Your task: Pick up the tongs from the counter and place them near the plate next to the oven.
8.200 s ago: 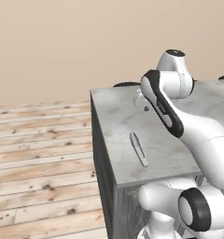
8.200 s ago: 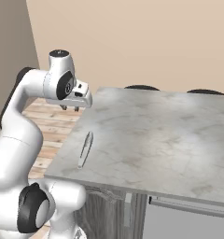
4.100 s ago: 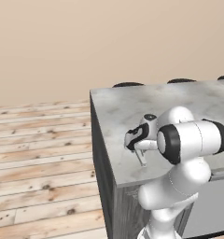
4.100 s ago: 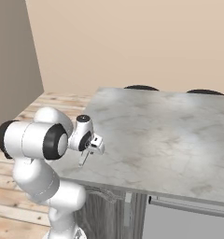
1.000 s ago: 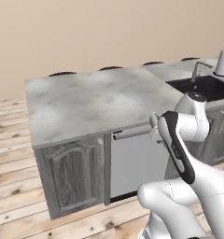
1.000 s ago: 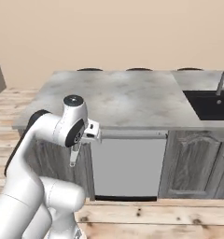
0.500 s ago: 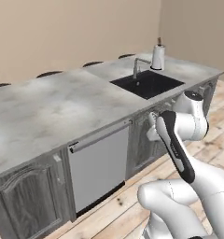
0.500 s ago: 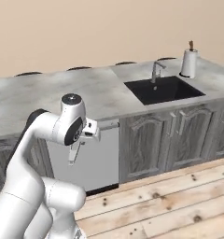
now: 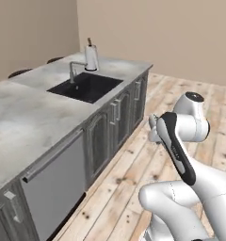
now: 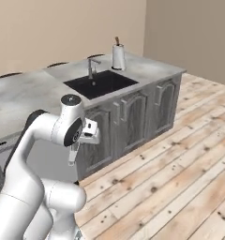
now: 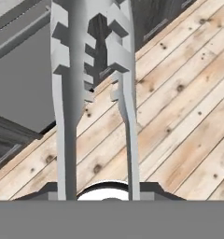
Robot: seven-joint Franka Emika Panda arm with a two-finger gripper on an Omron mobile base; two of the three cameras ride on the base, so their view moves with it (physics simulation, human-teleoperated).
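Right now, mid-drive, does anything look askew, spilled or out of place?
Nothing stands out. The tongs hang straight down from the shut gripper over the wooden floor; the counter and sink look tidy.

Silver-grey tongs point(image 11: 93, 79) in the tool point(image 10: 73, 157), toothed ends outward.

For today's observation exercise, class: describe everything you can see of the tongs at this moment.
The tongs look like silver-grey metal: two narrow arms running side by side up the hand view, widening into toothed, scalloped ends at the top. The tool is shut on their lower part, so they are off the counter and held in the air. In the right base view they hang down from the tool as a slim pale strip in front of the grey dishwasher front, above the wooden floor. Nothing but the tool touches them.
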